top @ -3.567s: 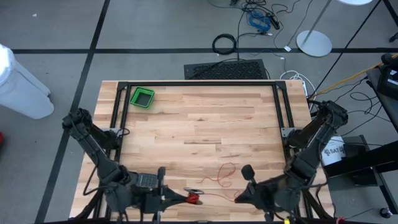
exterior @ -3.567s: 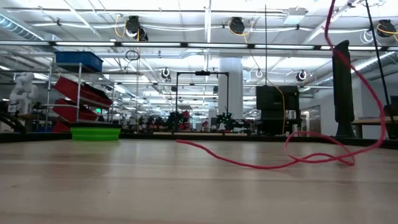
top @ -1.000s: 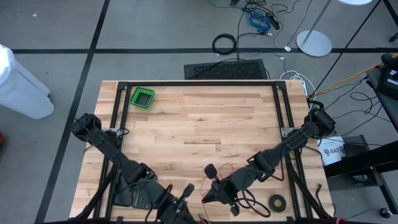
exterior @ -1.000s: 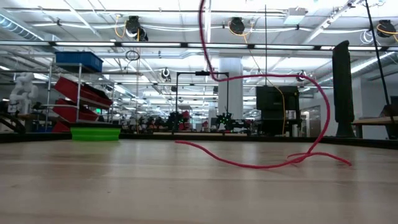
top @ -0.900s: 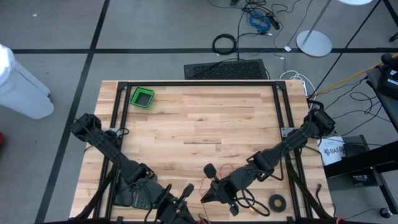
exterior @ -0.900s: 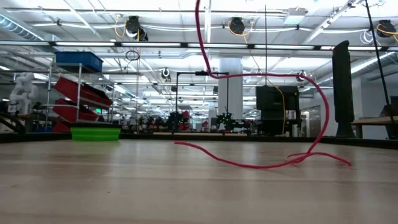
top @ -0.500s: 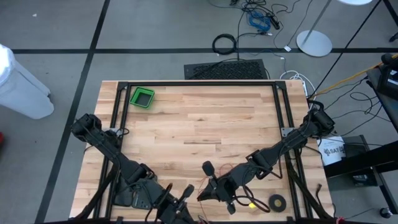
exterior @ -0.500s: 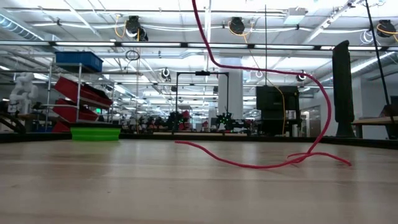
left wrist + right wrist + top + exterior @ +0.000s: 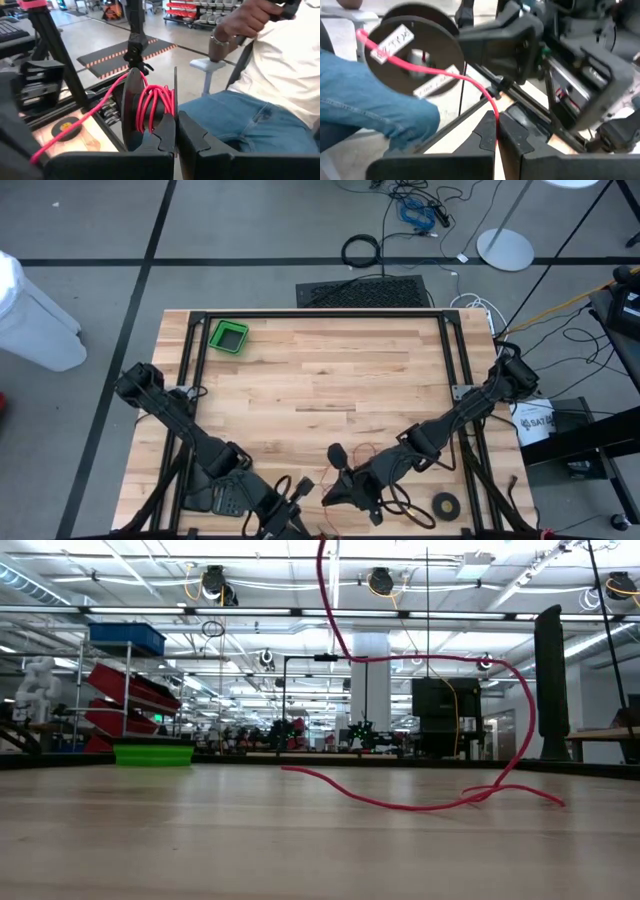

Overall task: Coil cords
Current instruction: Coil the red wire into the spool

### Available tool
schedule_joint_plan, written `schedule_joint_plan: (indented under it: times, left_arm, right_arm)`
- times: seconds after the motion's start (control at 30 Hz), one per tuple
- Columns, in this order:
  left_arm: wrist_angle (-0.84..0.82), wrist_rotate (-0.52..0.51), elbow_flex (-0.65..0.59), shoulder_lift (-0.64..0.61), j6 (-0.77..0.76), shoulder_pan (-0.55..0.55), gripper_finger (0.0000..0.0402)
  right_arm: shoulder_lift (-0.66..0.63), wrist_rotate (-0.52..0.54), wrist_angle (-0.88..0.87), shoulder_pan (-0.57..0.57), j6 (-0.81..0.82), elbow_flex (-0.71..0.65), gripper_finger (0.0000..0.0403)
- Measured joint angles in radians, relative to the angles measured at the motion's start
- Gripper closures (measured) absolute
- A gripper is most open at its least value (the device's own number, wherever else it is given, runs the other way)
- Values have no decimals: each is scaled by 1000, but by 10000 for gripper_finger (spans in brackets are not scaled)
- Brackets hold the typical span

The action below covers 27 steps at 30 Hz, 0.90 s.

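At the table's near edge the left gripper [image 9: 175, 131] is clamped on a dark plastic spool [image 9: 134, 107] wound with thin red cord [image 9: 420, 802]. Just right, the right gripper [image 9: 496, 131] pinches the cord. Light and limp, the cord likely needs tension; its slack loops across the smooth wood table [image 9: 320, 370].

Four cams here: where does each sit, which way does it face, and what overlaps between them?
High view: overhead, straight down on the wooden table; both arms, green bin.
Low view: at tabletop height, level across into the room; no arm shows, only the red cord rising off the top.
Left wrist view: past the shut left gripper at a black spool wound with cord, a seated person behind.
Right wrist view: past the shut right gripper pinching the cord, toward the same spool.
Shared: cord in all; spool in both wrist views.
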Motion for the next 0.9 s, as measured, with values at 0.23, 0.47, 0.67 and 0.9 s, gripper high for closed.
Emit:
schedule_joint_plan:
  times: [0.23, 0.47, 0.67, 0.9]
  left_arm:
    - [-57, 41, 0, 0, -2, -2, 398]
    - [-70, 47, 0, 0, -2, 2, 398]
    - [-62, 41, 1, 0, -2, 26, 398]
    - [-38, 36, 2, 8, -2, 46, 398]
  right_arm:
    - [-32, -1, -7, 9, 67, -1, 403]
    - [-47, -2, 129, 17, 135, -1, 403]
    - [-45, -2, 185, 9, 192, -1, 403]
    - [-45, -2, 223, 9, 221, -1, 403]
